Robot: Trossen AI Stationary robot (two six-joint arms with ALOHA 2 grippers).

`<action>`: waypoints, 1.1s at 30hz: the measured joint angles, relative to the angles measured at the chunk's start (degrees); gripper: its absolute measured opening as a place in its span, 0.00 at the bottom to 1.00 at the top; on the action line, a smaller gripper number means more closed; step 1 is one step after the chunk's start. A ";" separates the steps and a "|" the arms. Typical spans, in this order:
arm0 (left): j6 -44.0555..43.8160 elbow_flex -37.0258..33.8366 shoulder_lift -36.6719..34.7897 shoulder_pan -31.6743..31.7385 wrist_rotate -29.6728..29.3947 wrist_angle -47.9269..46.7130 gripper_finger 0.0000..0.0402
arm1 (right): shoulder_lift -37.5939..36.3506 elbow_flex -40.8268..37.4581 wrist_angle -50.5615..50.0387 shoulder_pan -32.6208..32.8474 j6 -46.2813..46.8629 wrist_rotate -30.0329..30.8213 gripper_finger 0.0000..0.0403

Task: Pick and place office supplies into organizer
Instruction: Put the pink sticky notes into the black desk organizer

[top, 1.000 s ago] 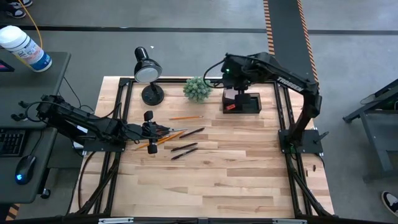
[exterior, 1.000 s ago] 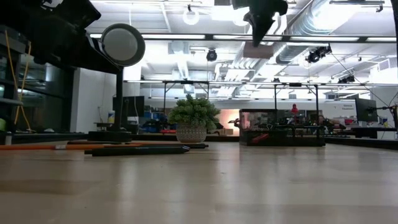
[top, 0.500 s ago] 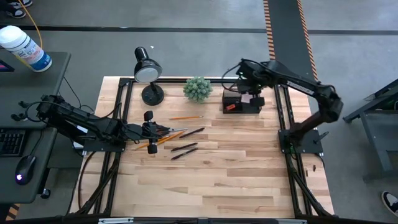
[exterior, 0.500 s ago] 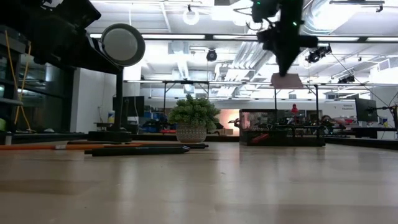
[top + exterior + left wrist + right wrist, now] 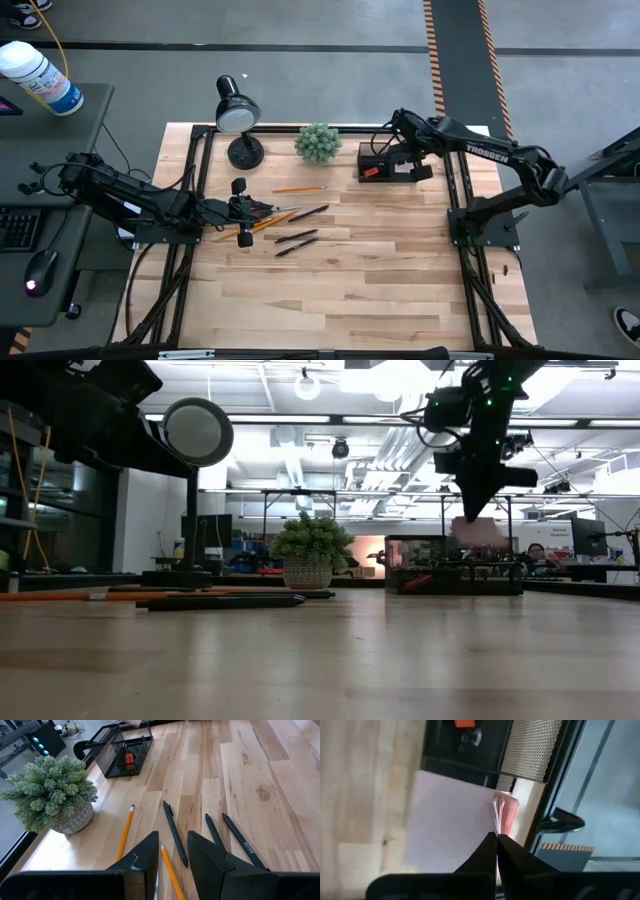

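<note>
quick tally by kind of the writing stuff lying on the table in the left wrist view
black pens: 3
orange pencils: 2
total: 5

The whole table (image 5: 330, 270) is seen from directly above in the high view, at some distance, with both arms included. In the low view the tabletop is sighted level from its surface, across toward the room behind. The left wrist view is aimed forward and down over the boards, close above the pens (image 5: 174, 832). The right wrist view is held very near the organizer (image 5: 470, 745). The plant (image 5: 318, 142) and organizer are shared by the high, low and left wrist views; the organizer also appears in the right wrist view.
</note>
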 joint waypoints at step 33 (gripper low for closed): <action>0.09 0.00 0.01 -0.01 0.00 -0.04 0.22 | 0.33 -4.95 8.38 -2.59 -2.30 -3.50 0.00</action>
